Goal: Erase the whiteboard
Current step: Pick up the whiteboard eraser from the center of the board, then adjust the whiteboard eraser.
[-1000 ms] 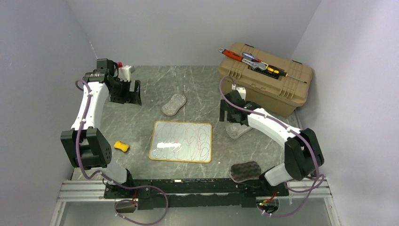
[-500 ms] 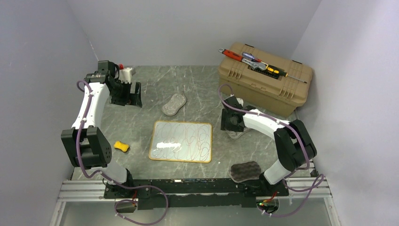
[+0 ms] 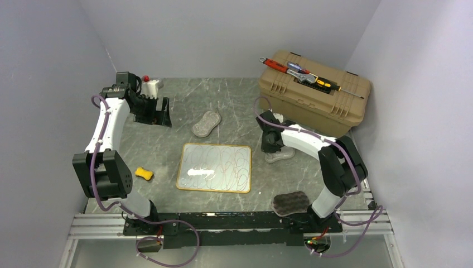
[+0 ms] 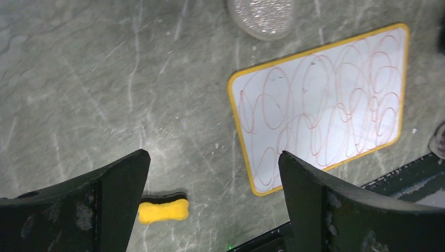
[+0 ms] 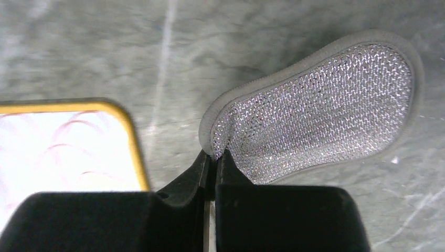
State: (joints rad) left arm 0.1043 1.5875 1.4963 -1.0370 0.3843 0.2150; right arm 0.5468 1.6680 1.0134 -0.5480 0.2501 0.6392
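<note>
The whiteboard (image 3: 215,167) lies flat in the middle of the table, yellow-framed and covered in reddish scribbles; it also shows in the left wrist view (image 4: 320,105) and its corner in the right wrist view (image 5: 63,147). Just right of it, my right gripper (image 3: 271,146) (image 5: 215,156) is down at the table, shut on the near edge of a silver mesh sponge (image 3: 281,155) (image 5: 320,105). My left gripper (image 3: 160,113) (image 4: 214,157) hangs open and empty high over the back left of the table.
A second silver sponge (image 3: 206,123) lies behind the board. A small yellow bone-shaped sponge (image 3: 144,173) (image 4: 162,210) sits left of it. A dark sponge (image 3: 290,202) rests near the right arm's base. A tan toolbox (image 3: 314,95) with hand tools (image 3: 301,72) stands back right.
My right gripper dropped onto the silver sponge beside the board and went from open to shut on its edge. The left arm barely shifted.
</note>
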